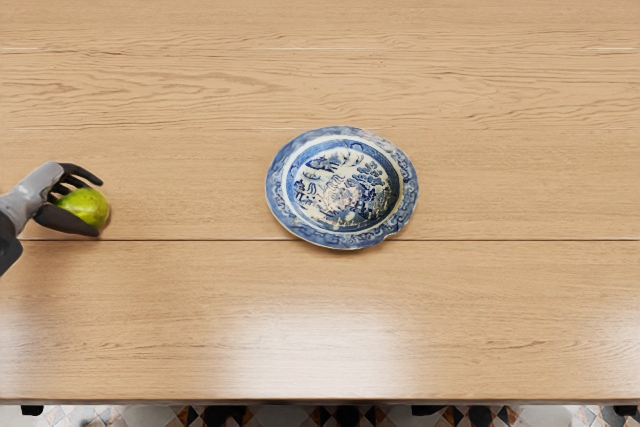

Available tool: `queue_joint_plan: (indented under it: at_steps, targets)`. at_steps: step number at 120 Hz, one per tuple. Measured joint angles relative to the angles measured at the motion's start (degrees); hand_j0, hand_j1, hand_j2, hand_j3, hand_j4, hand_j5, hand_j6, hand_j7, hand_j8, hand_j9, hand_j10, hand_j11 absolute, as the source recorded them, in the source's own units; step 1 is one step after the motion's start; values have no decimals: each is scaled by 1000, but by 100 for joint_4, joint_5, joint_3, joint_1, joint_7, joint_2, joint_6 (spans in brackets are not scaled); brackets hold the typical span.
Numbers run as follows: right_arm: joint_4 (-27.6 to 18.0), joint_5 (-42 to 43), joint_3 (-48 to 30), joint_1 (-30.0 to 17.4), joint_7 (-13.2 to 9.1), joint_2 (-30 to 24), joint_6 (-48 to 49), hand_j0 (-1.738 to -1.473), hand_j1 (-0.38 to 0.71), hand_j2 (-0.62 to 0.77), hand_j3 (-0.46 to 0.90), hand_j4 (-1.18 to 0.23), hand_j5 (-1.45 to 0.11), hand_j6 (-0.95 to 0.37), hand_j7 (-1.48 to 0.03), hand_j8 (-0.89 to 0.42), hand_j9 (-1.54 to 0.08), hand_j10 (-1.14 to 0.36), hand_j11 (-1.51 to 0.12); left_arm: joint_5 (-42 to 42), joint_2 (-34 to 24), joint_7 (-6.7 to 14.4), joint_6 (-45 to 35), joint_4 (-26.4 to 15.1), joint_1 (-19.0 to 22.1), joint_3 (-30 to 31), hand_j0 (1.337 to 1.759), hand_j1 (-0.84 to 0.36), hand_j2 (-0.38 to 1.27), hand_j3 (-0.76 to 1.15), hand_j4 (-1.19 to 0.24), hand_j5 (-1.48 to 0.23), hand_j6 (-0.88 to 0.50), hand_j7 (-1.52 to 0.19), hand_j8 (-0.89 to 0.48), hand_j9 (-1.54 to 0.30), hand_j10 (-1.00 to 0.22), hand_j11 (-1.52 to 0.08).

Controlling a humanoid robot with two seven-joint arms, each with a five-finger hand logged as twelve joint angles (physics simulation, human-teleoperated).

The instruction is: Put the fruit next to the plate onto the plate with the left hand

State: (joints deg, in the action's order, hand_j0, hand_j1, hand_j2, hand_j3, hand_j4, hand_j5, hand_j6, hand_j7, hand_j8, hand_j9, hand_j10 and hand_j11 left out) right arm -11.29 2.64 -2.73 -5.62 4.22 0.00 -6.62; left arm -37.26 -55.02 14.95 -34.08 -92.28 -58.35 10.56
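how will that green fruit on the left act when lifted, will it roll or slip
The green fruit looks round, so it would probably roll if let go on the flat table. Its skin looks smooth and shiny, so it may slip unless the left robot hand, fingers curled over and under it, grips firmly.

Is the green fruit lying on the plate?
No, the green fruit is well left of the plate, gripped by the left hand.

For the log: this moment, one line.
left hand: shut on fruit | fruit: left of plate | right hand: unseen
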Motion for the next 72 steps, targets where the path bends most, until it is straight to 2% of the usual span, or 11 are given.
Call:
queue_joint_plan:
  at_steps: [32,57,66,72]
  targets:
    - [2,0,0,0,0,0,-3,-1658,-325,-4,0,-20,-26,-20,-26,-20,-26,-20,-26,3,0,-2,17,-7,16,1,1655,-219,151,0,-575,-716,-383,-739,-382,-750,-560,-750]
    - [2,0,0,0,0,0,0,-1658,-325,-4,0,-20,-26,-20,-26,-20,-26,-20,-26,42,-9,-9,27,-15,9,4,1653,-227,164,0,-533,-798,-339,-800,-343,-813,-547,-813]
    - [2,0,0,0,0,0,0,-1658,-325,-4,0,-20,-26,-20,-26,-20,-26,-20,-26,56,-17,-20,30,-25,-10,2,1653,-252,210,0,-512,-819,-321,-814,-332,-826,-534,-825]
    - [0,0,0,0,0,0,0,-1658,-325,-4,0,-20,-26,-20,-26,-20,-26,-20,-26,62,-26,-24,34,-34,-44,-4,1653,-294,296,0,-486,-834,-301,-822,-315,-832,-517,-831]
